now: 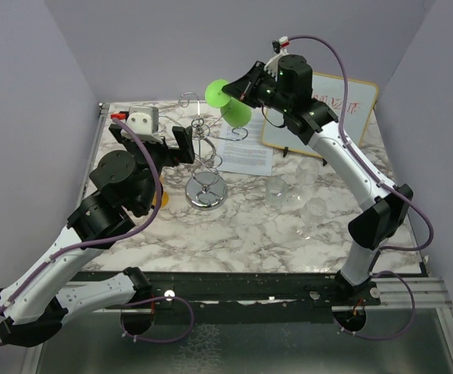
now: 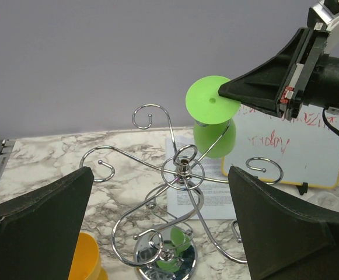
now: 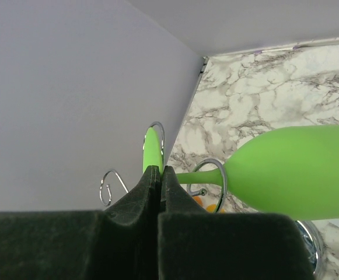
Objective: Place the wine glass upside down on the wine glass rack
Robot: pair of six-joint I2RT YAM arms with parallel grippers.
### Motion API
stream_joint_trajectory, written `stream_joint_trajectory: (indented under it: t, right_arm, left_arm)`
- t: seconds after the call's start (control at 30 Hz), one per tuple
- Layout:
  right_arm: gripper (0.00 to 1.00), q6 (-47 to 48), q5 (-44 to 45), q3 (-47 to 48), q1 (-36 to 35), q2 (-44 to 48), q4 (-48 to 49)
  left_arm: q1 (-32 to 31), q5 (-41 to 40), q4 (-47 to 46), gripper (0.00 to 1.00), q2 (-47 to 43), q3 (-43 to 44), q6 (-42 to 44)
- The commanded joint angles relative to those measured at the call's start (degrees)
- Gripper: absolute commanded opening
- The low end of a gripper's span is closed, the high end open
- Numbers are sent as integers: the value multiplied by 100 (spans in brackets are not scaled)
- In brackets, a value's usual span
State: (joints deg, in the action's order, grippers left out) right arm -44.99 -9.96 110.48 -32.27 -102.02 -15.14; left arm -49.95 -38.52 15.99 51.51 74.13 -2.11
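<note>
Top external view: a whiteboard (image 1: 331, 109) leans at the back right of the marble desk (image 1: 234, 234) with red handwriting too loose to read; a printed sheet (image 1: 245, 153) lies flat beside it, its text too small to make out. The right arm reaches from the near right corner up to the back; its right hand (image 1: 243, 89) holds the green wine glass (image 1: 228, 103) in the air by its round foot, at the back right arm of the wine glass rack (image 1: 204, 160), the stem in the hook. The rack stands on its disc base at the middle of the desk. The left arm bends in from the near left; the left hand (image 1: 152, 139) sits just left of the rack, holding nothing. Clear glasses (image 1: 277, 191) stand to the right of the rack; an orange cup (image 1: 161, 196) shows beside the left arm.

Left wrist view: the left fingers (image 2: 41, 221) stand wide apart, the rack's curled arms between them; the glass hangs tilted at the rack's far side, foot uppermost and bowl lower; the right hand's black fingers clamp the foot's edge. Two lines of red scrawl on the whiteboard remain illegible.

Right wrist view: the right fingers (image 3: 134, 204) are pinched nearly together on the thin rim of the foot; the stem runs right to the bowl, with a chrome loop around the stem.
</note>
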Motion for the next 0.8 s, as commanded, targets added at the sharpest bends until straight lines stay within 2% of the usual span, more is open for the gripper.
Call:
stream_joint_trajectory:
  t: [0.0, 0.2, 0.5, 0.77]
  right_arm:
    - [1, 155, -150, 440, 9, -257, -8]
    - [3, 104, -408, 595, 11, -436, -194]
    - [31, 360, -106, 934, 10, -571, -825]
    - [37, 497, -41, 1124, 6, -601, -1108]
  left_arm:
    - [12, 4, 14, 99, -27, -51, -58]
    - [12, 69, 7, 99, -28, -90, -82]
    - [12, 94, -33, 99, -113, -143, -104]
    - [12, 176, -43, 99, -209, -195, -175]
